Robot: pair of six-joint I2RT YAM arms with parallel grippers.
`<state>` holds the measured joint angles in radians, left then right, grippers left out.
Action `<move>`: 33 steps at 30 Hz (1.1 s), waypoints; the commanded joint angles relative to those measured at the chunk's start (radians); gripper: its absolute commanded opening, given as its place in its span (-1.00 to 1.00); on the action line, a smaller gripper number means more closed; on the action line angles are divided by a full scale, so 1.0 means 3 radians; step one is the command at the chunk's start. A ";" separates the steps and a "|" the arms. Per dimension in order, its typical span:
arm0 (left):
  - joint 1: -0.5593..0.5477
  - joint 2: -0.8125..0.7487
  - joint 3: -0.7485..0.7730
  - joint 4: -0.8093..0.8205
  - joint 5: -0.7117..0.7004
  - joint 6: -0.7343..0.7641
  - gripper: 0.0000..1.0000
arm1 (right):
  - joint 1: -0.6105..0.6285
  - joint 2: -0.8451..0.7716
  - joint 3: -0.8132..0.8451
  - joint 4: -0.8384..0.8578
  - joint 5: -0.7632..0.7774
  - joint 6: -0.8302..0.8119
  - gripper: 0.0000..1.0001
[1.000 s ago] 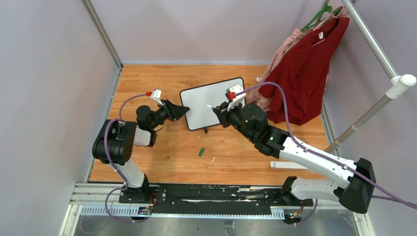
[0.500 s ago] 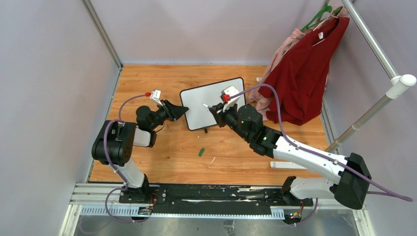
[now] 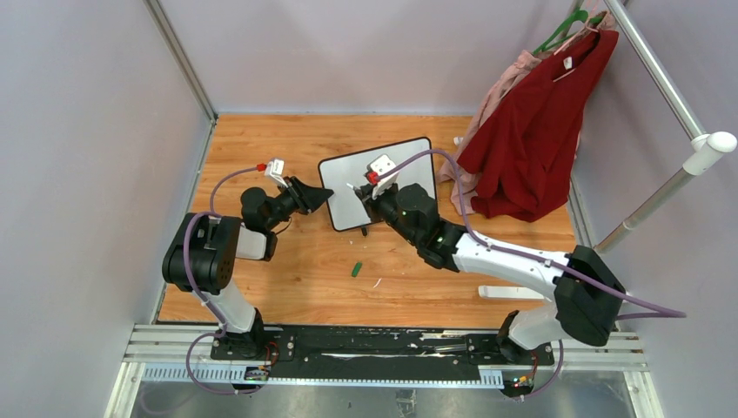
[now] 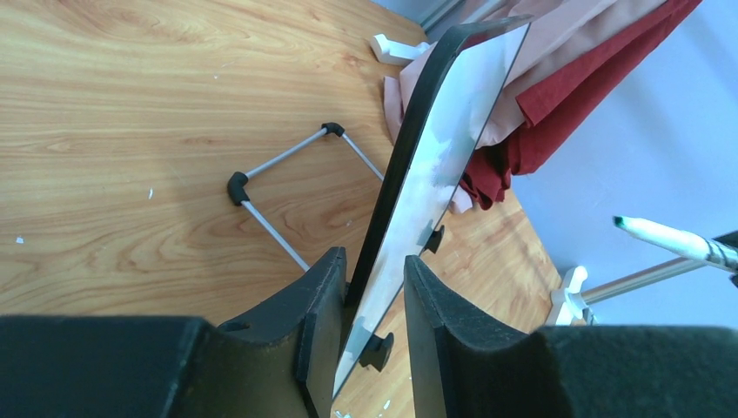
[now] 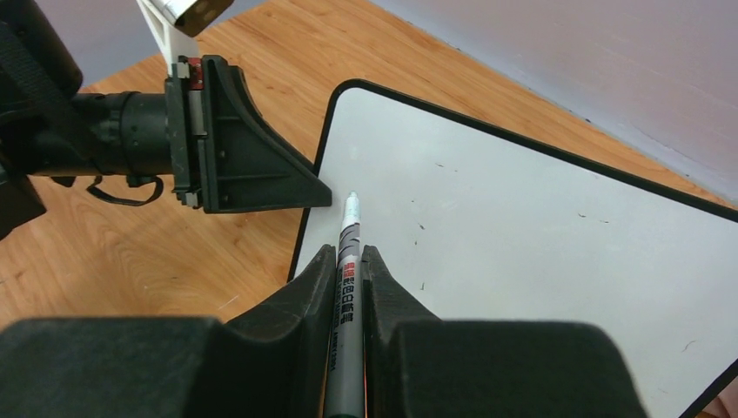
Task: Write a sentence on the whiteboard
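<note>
Since no lettering shows on the whiteboard, step: pre-write, pen approach; sentence not begun.
L jaws: left gripper narrow, seems pinched on board's side edge, one finger per face; board stands tilted.
R jaws: right gripper clamped on marker, uncapped tip pointing fwd.
Board vs R jaws: face just ahead of tip, near the L-gripped edge; tip looks off the surface.
Next: ease tip onto face w/ light press, start 1st letter; L must brace board.
Risk: too much push, board pivots in L pinch.
</note>
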<state>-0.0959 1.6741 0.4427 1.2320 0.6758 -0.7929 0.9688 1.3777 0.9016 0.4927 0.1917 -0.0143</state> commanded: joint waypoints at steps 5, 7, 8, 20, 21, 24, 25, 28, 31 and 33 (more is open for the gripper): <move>-0.0019 -0.0080 -0.0029 0.0040 -0.0028 0.0096 -0.29 | 0.0022 0.0298 0.0250 0.0340 0.0487 -0.0182 -1.00; -0.0021 -0.0072 -0.0024 0.0040 -0.0033 0.0102 -0.30 | 0.0023 0.0333 0.0223 0.0472 0.0555 -0.0217 -1.00; -0.0021 -0.0064 -0.0021 0.0044 -0.0033 0.0102 -0.30 | 0.0023 0.0336 0.0182 0.0588 0.0573 -0.0230 -1.00; -0.0018 -0.0064 -0.0018 0.0043 -0.0039 0.0104 -0.31 | 0.0018 0.0378 0.0109 0.0674 0.0193 -0.0400 -1.00; -0.0020 -0.0064 -0.0018 0.0045 -0.0039 0.0102 -0.32 | 0.0018 0.0391 0.0113 0.0681 0.0190 -0.0395 -1.00; -0.0020 -0.0081 -0.0023 0.0044 -0.0044 0.0102 -0.31 | 0.0018 0.0422 0.0092 0.0729 0.0225 -0.0372 -1.00; -0.0022 -0.0079 -0.0024 0.0044 -0.0046 0.0102 -0.31 | 0.0015 0.0428 0.0089 0.0738 0.0233 -0.0356 -1.00; -0.0020 -0.0069 -0.0023 0.0050 -0.0049 0.0098 -0.32 | 0.0018 0.0450 0.0088 0.0731 0.0218 -0.0332 -1.00; -0.0018 -0.0051 -0.0018 0.0054 -0.0049 0.0092 -0.32 | 0.0018 0.0490 0.0097 0.0730 0.0232 -0.0307 -1.00; -0.0018 -0.0047 -0.0018 0.0056 -0.0051 0.0091 -0.33 | 0.0018 0.0517 0.0119 0.0737 0.0232 -0.0296 -1.00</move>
<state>-0.0959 1.6741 0.4427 1.2308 0.6689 -0.7845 0.9688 1.5116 0.9371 0.6662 0.2619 -0.1192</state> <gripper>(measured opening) 0.339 0.172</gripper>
